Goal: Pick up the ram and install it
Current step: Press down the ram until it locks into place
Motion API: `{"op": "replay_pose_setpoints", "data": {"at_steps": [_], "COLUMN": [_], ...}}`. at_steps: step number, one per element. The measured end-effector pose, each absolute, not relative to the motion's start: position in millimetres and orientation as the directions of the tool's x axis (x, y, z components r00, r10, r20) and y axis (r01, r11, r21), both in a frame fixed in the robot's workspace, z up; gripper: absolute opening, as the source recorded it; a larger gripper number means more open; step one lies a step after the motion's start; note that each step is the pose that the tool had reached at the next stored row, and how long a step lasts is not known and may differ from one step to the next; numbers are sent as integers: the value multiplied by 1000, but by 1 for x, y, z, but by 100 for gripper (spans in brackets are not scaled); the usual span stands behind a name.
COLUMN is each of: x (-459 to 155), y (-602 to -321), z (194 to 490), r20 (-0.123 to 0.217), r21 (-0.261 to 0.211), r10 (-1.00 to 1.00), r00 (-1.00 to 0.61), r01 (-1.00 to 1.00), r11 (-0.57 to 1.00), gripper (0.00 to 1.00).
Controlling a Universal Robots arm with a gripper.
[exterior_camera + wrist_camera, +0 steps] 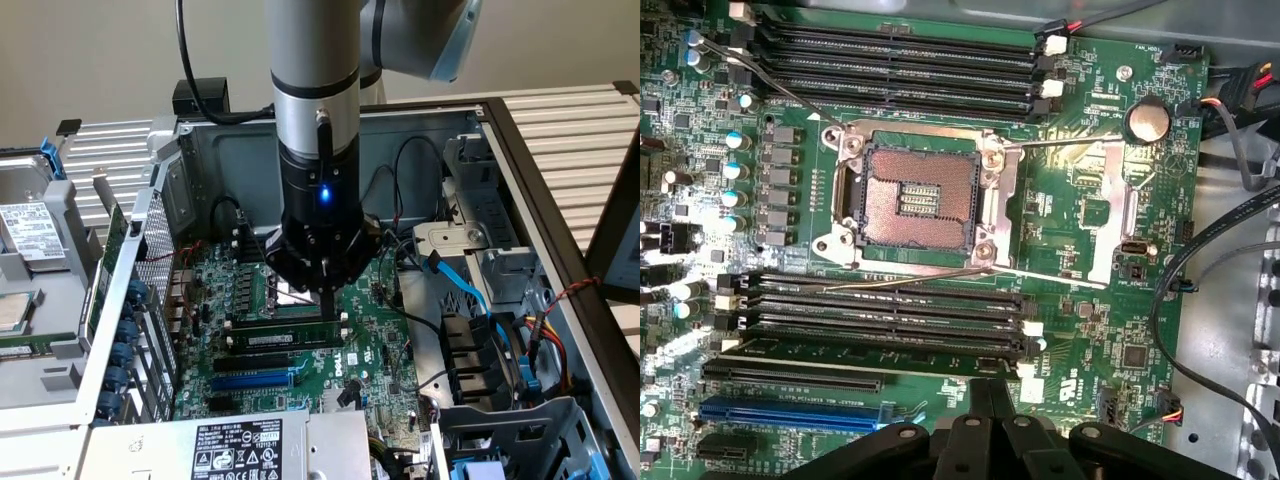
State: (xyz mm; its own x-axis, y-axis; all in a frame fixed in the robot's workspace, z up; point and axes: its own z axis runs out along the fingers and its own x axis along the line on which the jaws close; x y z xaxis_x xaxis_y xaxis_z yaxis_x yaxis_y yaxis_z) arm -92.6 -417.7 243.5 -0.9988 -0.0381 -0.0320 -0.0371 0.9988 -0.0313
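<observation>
I'm over the mobo (300,380) now, arm straight down into the open case (480,200). Gripper (322,295) fingers are pinched fully together, nothing between them that I can make out. Ram (290,338) lies right below the tips, just under and a touch toward the cam side of the gripper, seated lengthwise in a slot; whether the tips actually touch its top edge I can't tell.

Ram looks like a long thin green stick w/ dark chips along it and a small white label near mid-length.

In the wrist view the gripper (992,400) shows as black fingers side by side, tips hanging over the near bank of black slots (870,310) w/ white end clips. The ram itself I can't pick out there. Just past that bank from the fingers sits the CPU socket (915,195), bare. Blue slot (790,412) runs beside the fingers.
</observation>
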Motion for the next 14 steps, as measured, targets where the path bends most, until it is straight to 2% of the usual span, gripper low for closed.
{"op": "replay_pose_setpoints", "data": {"at_steps": [2, 14], "x": [-93, -93], "y": [-419, -420], "z": [240, 230], "r20": [-32, -32], "r21": [-14, -13], "r10": [-26, 28], "r00": [-999, -999], "r01": [-26, 29], "r11": [1000, 1000], "gripper": [10, 10]}}
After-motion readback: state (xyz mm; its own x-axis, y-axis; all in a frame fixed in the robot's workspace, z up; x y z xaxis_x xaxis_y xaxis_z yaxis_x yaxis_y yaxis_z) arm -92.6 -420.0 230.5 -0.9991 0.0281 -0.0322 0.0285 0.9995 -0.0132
